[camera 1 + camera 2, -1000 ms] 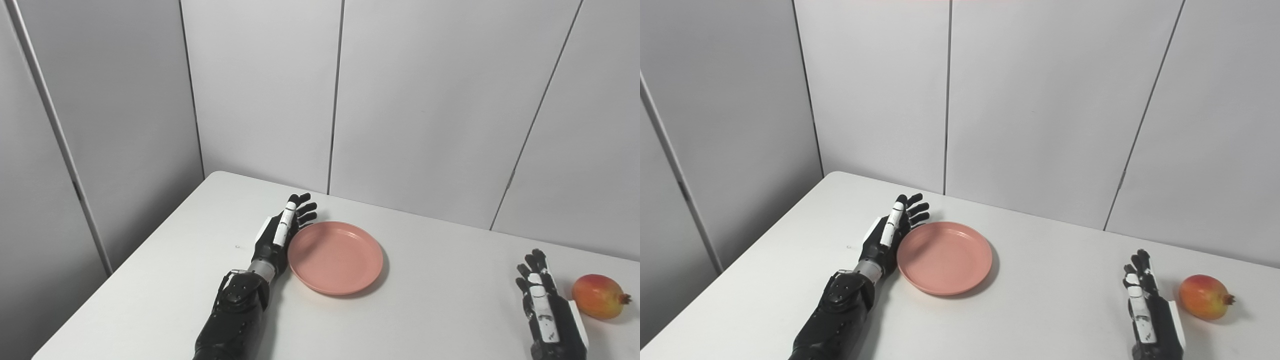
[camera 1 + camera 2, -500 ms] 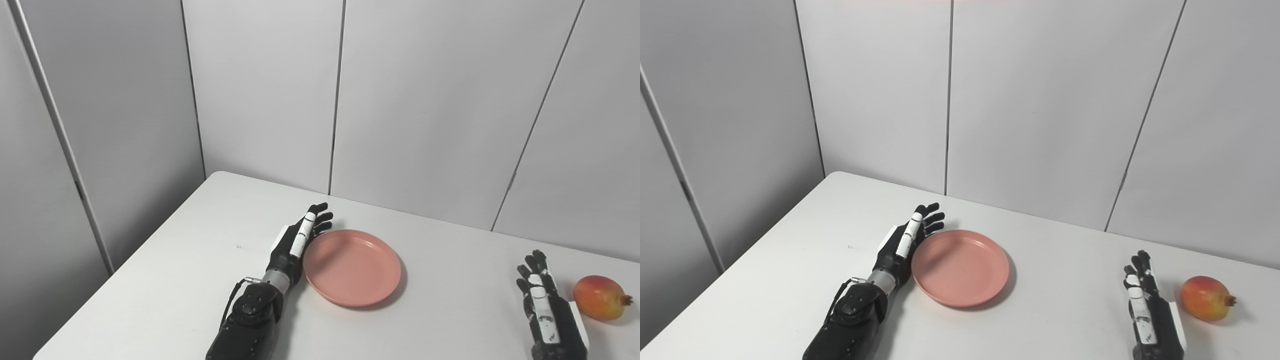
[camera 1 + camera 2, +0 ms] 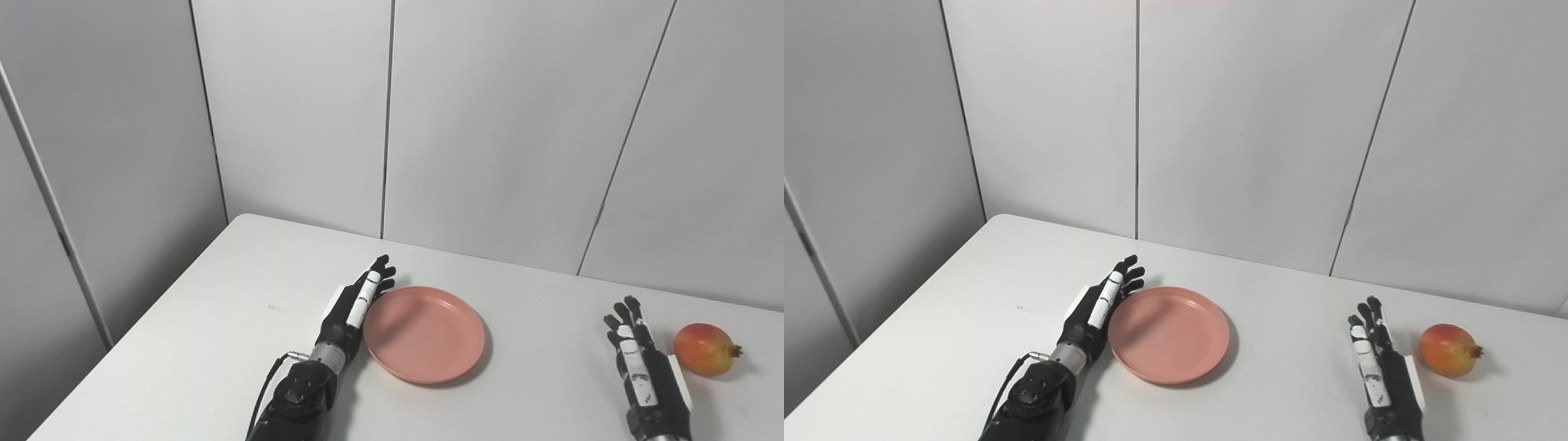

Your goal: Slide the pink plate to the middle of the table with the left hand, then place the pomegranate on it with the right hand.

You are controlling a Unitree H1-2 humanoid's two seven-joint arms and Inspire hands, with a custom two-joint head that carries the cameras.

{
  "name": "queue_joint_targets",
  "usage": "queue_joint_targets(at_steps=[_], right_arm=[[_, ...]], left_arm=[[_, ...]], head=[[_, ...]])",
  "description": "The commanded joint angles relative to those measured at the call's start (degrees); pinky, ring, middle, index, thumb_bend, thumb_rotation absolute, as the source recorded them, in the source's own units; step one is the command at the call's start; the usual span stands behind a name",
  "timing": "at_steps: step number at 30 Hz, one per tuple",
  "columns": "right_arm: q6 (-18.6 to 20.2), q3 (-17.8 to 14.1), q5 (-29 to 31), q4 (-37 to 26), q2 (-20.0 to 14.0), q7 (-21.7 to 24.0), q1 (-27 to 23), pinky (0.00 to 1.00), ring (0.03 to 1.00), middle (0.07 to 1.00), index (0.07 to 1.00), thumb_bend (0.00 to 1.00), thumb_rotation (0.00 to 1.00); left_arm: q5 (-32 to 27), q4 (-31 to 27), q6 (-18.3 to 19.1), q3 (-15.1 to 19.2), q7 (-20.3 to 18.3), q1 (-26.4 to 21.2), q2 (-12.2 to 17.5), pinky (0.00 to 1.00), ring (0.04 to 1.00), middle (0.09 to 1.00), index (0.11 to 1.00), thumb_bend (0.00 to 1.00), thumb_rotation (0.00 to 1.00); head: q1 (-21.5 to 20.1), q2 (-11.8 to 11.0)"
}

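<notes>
The pink plate (image 3: 424, 334) lies flat on the white table, left of centre. My left hand (image 3: 356, 302) stands on edge with straight, spread fingers, pressed against the plate's left rim and open. The pomegranate (image 3: 705, 350), red and yellow with its crown pointing right, rests near the table's right side. My right hand (image 3: 641, 361) is open, fingers pointing away from me, just left of the fruit with a small gap between them. In the right eye view the plate (image 3: 1168, 334) and the pomegranate (image 3: 1448, 350) show the same layout.
The white table (image 3: 539, 318) ends at its left edge near the wall corner. Grey wall panels stand close behind its far edge. Bare tabletop lies between the plate and my right hand.
My left hand has pushed the plate to the right, toward the table's middle. The camera has also shifted, so the whole scene sits further left. My right hand and the pomegranate stay put.
</notes>
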Motion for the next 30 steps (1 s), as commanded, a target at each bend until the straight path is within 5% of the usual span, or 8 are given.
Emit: queue_joint_targets(at_steps=[1, 15, 30], right_arm=[[0.29, 0.81, -0.97, -1.08, 0.71, -0.64, -0.25, 0.98, 0.945, 0.969, 0.995, 0.58, 0.84], [3.56, 2.51, -3.69, -3.03, 3.07, -3.37, -0.14, 0.98, 0.978, 0.998, 0.999, 0.6, 0.84], [3.78, 3.52, -5.19, -2.81, 5.35, -5.75, -0.89, 0.94, 0.942, 0.967, 0.98, 0.62, 0.84]], left_arm=[[0.53, -1.26, 1.04, -1.24, -1.1, -0.14, -0.95, 0.9, 0.91, 0.922, 0.922, 0.58, 1.0], [-1.05, -2.49, -0.22, -2.12, -3.95, 2.31, -1.09, 0.89, 0.922, 0.933, 0.932, 0.55, 1.0], [-5.88, -5.92, 4.17, -1.05, -7.89, 3.71, 0.2, 0.93, 0.948, 0.95, 0.948, 0.54, 1.0]], head=[[-1.4, 0.4], [-9.89, 2.06], [-16.93, 3.26]])
